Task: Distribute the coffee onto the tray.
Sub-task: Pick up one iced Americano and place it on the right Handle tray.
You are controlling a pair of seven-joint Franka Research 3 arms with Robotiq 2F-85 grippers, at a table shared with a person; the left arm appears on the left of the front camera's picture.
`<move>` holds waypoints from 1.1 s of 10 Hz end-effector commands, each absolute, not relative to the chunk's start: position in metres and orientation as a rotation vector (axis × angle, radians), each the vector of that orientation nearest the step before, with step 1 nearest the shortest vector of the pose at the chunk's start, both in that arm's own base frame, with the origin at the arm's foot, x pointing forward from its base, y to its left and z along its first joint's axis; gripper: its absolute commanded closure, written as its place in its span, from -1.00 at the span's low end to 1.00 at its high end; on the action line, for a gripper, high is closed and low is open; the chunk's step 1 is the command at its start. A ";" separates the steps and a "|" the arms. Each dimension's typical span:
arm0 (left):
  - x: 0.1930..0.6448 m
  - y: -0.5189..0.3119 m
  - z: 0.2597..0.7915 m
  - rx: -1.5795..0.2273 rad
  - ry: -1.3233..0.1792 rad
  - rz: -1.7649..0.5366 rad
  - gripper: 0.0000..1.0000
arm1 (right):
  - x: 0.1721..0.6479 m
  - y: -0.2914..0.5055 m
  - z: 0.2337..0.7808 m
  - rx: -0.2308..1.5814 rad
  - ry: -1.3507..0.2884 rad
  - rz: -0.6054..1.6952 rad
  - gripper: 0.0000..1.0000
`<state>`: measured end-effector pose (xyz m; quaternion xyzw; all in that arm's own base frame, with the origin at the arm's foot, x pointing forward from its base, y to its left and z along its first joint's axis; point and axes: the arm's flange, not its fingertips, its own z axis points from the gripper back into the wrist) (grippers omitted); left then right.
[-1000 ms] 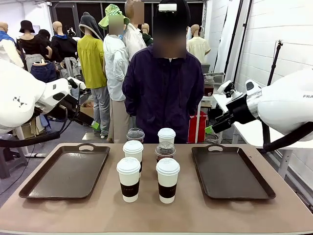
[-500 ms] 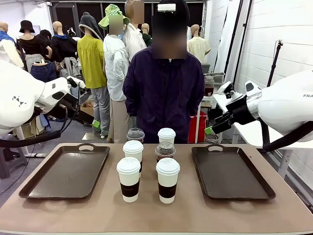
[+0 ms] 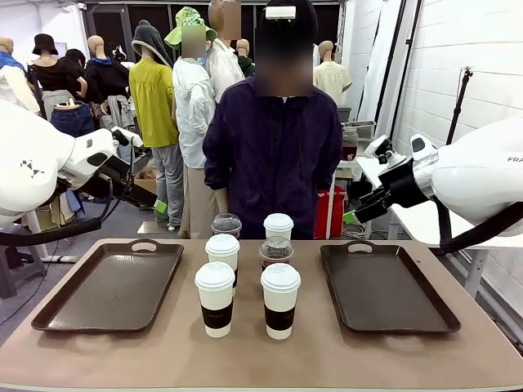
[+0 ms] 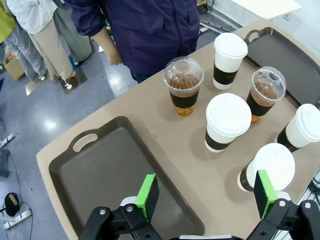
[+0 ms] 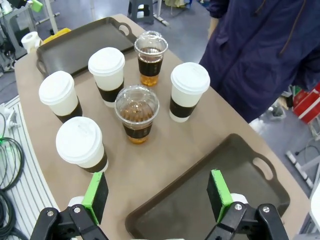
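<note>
Well, my left gripper (image 4: 206, 196) hangs high above the left tray (image 4: 100, 170). Its jaws are wide apart with nothing between them. My right gripper (image 5: 157, 196) hangs above the right tray (image 5: 185, 190) the same way, wide apart and holding nothing. Both are up off the table (image 3: 163, 351), well apart from the cups (image 3: 279, 300), so there is lots of room under them.

I count six cups. Four are white with white lids, and two are see-through with brown drink inside. All six stand on the table in the middle, between the two trays. They are in three rows of two, close together with thin gaps. The front two stand back from the near edge. Each tray lies near its own side edge, and its flat bottom shows all over. A person (image 3: 274, 147) stands at the far edge, right behind the cups.

Since a second ago, the cups, trays and both arms have stayed put.
</note>
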<state>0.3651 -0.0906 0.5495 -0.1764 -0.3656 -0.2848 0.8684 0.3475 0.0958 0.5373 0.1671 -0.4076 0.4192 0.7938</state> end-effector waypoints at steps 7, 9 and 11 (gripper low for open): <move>0.365 -0.090 0.550 -0.374 -0.761 -0.596 -1.00 | 0.347 0.096 0.537 0.367 -0.876 0.903 -1.00; 0.365 -0.090 0.550 -0.374 -0.761 -0.596 -1.00 | 0.347 0.096 0.537 0.367 -0.876 0.903 -1.00; 0.365 -0.090 0.550 -0.374 -0.761 -0.596 -1.00 | 0.358 0.085 0.544 0.362 -0.882 0.918 -1.00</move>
